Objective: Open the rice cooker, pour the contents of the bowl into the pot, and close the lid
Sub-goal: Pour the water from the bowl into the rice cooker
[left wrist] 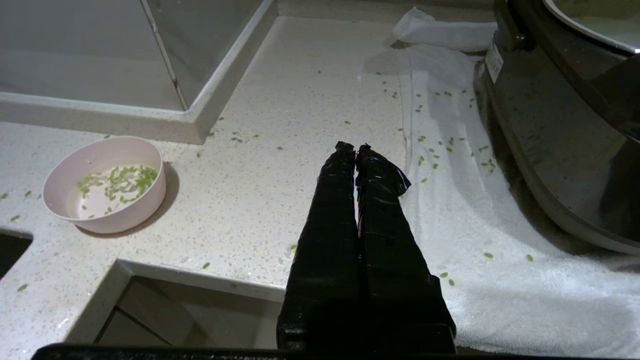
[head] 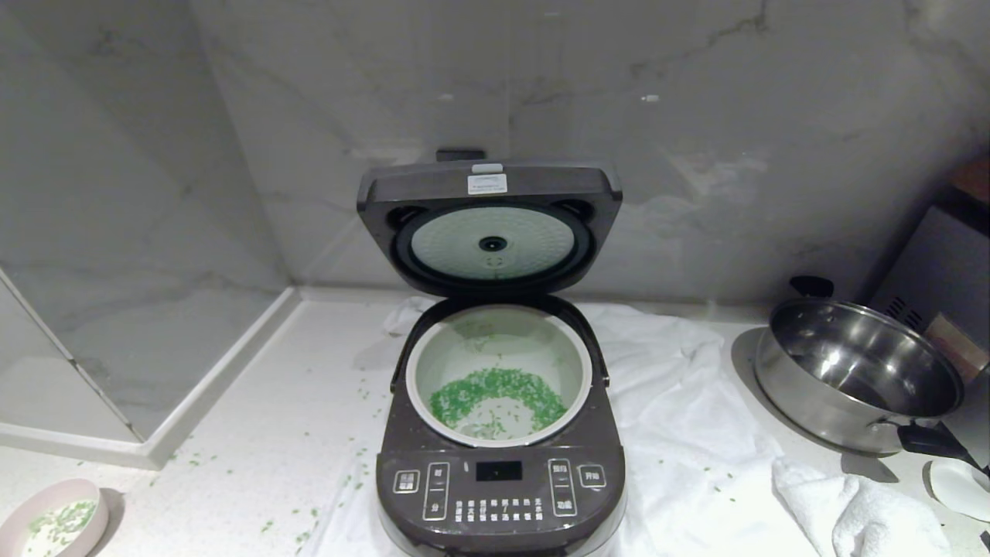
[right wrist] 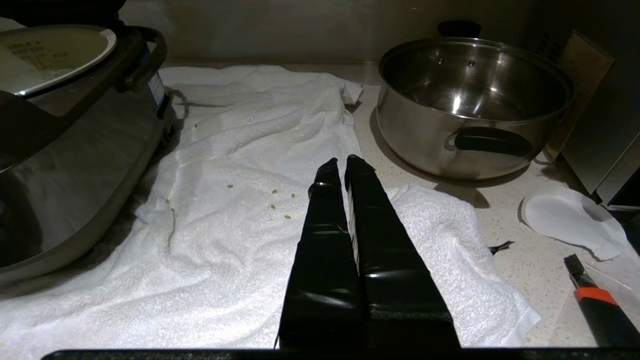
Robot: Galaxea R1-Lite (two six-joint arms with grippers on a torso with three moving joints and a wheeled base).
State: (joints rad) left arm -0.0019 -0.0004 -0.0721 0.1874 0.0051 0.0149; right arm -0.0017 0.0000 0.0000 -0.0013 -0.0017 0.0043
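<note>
Worktop point(head: 255, 433) first, pale and speckled, with a white towel point(head: 681, 433) spread over it. Rice cooker point(head: 501, 483) sits on that towel, lid point(head: 489, 201) standing wide open, and the pot point(head: 424, 363) inside carries a crescent of green contents point(head: 495, 387). Steel pan point(head: 855, 379) off to the right. Bowl point(head: 46, 517) at the near left, a few grains left inside. Left gripper point(left wrist: 354, 148) hangs over the worktop, fingers clenched on nothing; right gripper point(right wrist: 342, 162) over the towel, likewise clenched.

Head cam: high, looks down at rice cooker point(head: 499, 418); wrist cams low, flank it; all share towel point(head: 681, 433).
</note>
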